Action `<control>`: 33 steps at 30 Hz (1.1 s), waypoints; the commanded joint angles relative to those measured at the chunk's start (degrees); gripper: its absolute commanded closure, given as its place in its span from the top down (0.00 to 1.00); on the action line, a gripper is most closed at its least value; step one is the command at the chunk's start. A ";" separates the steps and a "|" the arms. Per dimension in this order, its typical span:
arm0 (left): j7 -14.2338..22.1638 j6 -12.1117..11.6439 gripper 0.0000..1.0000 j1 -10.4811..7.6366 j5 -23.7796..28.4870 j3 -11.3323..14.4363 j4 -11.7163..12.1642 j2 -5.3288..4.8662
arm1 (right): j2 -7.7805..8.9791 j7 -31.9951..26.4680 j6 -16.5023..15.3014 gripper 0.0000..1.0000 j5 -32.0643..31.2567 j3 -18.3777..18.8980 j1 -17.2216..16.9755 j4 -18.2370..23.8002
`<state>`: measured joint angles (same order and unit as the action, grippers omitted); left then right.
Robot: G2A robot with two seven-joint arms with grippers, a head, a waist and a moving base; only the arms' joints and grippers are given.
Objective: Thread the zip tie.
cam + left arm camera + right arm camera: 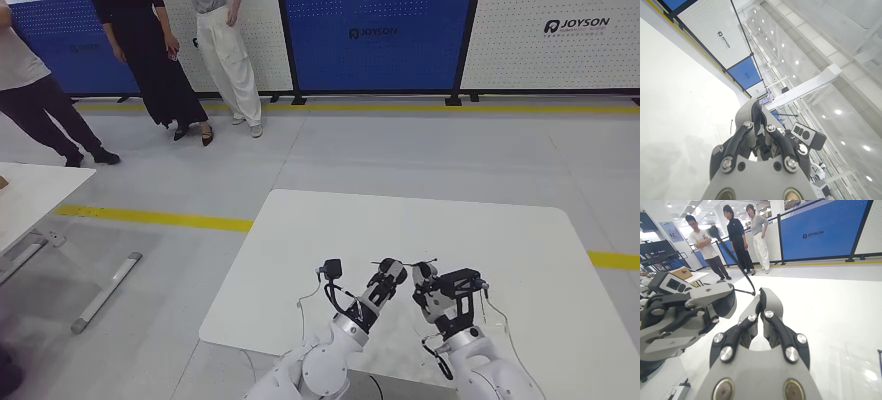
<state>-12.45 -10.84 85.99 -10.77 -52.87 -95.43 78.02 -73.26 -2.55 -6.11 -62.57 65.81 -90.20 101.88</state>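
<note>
White bench (480, 230) in a hall fenced with blue and white panels; both arms sit over its near edge, hands close together. Right hand (759, 293) is clenched on the black zip tie (736, 262) at the fingertips: the strap curves up and away to a blurred thick end, and a thin straight stretch runs across to the left hand (758, 103), also clenched on it. A spare tie (731, 126), black, lies flat on the bench, apart from both hands.

Right claw (759, 294) shows grey plates, black links, silver screws.
</note>
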 commanded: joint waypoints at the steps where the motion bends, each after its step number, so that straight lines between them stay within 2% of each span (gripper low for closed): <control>1: -0.09 -0.08 0.00 0.17 0.16 -0.13 -0.24 0.00 | -0.03 -0.34 -0.05 0.00 0.66 0.05 0.07 -0.11; 5: 0.03 -0.08 0.00 0.48 0.19 -0.34 -0.74 -0.02 | -0.01 -1.23 -0.03 0.00 0.74 0.20 0.19 -0.42; 6: 0.10 -0.05 0.00 0.51 0.21 -0.40 -0.85 -0.02 | 0.00 -1.46 -0.09 0.08 0.62 0.22 0.21 -0.51; 8: 0.22 -0.03 0.00 0.50 0.27 -0.47 -0.94 -0.02 | 0.01 -1.75 -0.15 0.15 0.68 0.27 0.26 -0.63; 16: 0.95 0.97 0.00 0.25 1.01 -0.53 -1.10 0.10 | 0.07 -3.03 -0.71 0.25 1.23 0.69 0.51 -0.34; 33: 1.67 2.32 0.00 0.04 1.21 0.02 -0.66 0.36 | 0.24 -3.25 -2.09 0.18 0.29 0.87 0.47 0.43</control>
<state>-10.77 -8.59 86.07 -9.59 -52.90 -96.16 78.35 -73.02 -5.78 -8.17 -62.25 66.68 -89.79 102.30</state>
